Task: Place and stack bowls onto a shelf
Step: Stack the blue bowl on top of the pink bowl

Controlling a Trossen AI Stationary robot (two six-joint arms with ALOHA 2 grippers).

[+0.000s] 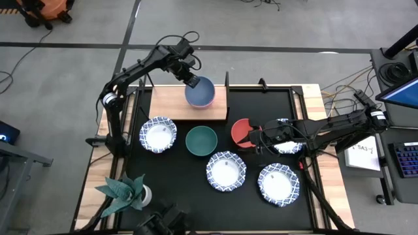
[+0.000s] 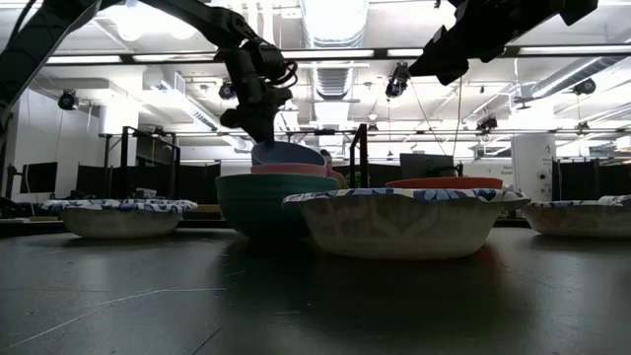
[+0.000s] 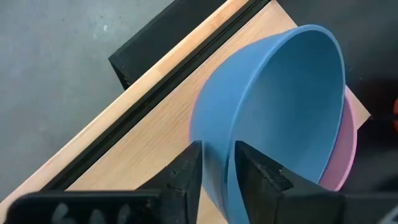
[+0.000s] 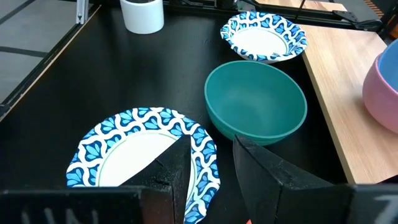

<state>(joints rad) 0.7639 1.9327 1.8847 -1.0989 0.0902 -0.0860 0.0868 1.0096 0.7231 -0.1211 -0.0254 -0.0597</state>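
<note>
My left gripper (image 1: 193, 82) is shut on the blue bowl (image 1: 202, 90) over the wooden shelf (image 1: 168, 104). The blue bowl is tilted, with its lower part inside the pink bowl (image 3: 349, 146), which stands on the shelf board. My right gripper (image 1: 253, 138) is open by a narrow gap and empty above the right rim of the red bowl (image 1: 240, 130), which stands on the black mat. Its wrist view looks past its fingers (image 4: 211, 152) at the green bowl (image 4: 255, 106). My left gripper holds the blue bowl by its wall at the rim (image 3: 217, 167), one finger (image 3: 255, 171) inside the bowl and one outside. The fingers come slanting down from the far left. The bowl is tilted, its open side turned away from the gripper, nested in the pink bowl.
On the mat (image 1: 261, 104) stand the green bowl (image 1: 201, 140) and white, blue-rimmed bowls (image 1: 158, 134), (image 1: 226, 171), (image 1: 279, 184); another one (image 1: 289, 146) lies partly under the right arm. A potted plant (image 1: 124, 189) stands at the near left corner. The shelf's left part is bare.
</note>
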